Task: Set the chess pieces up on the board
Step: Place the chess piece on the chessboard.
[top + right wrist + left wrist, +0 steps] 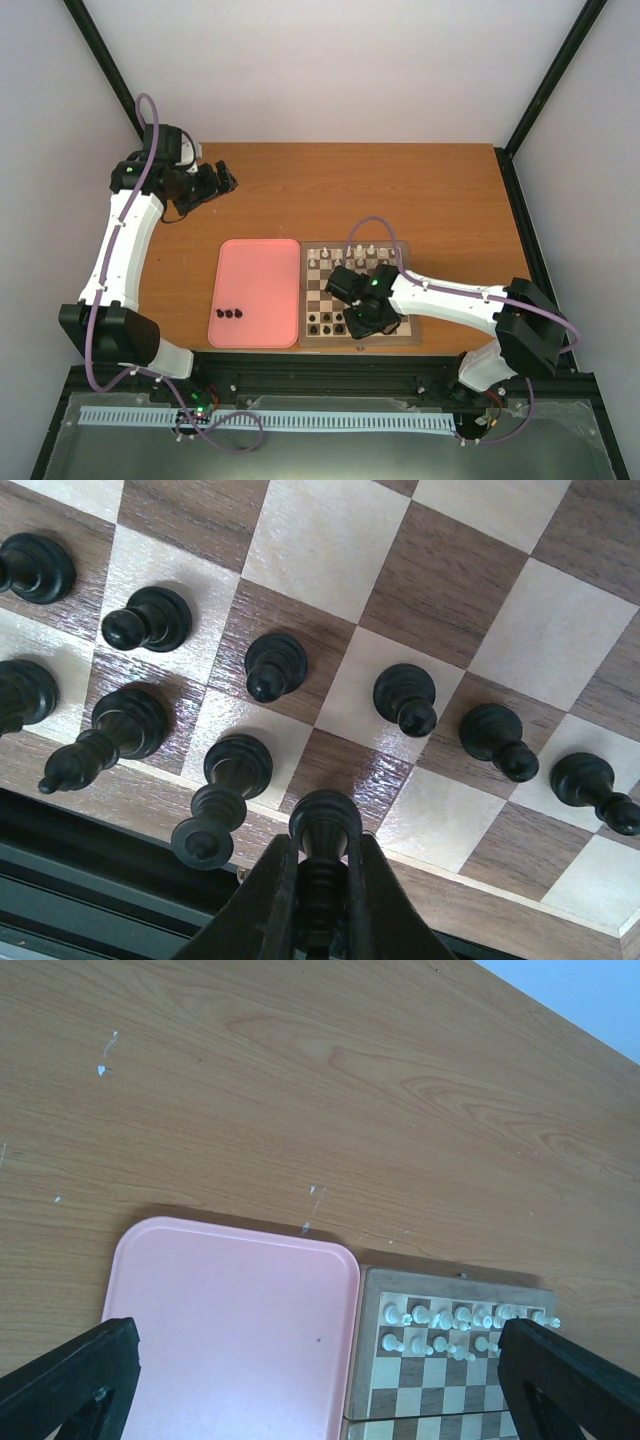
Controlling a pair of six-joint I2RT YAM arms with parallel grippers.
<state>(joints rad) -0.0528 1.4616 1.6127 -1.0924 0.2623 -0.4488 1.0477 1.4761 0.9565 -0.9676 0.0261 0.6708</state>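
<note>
**Back-row placement could knock a neighbour**

A neighbour stands just left of the fingers. Opening wide or lifting off crookedly could topple it. The right gripper is nearly pressed together, pinching a black piece by its stem at the board's near row. Three pieces wait on the tray. The left gripper hangs spread, far left.

Bright, even light, soft short shadows, sheen on the board, left wrist view slightly soft.
</note>
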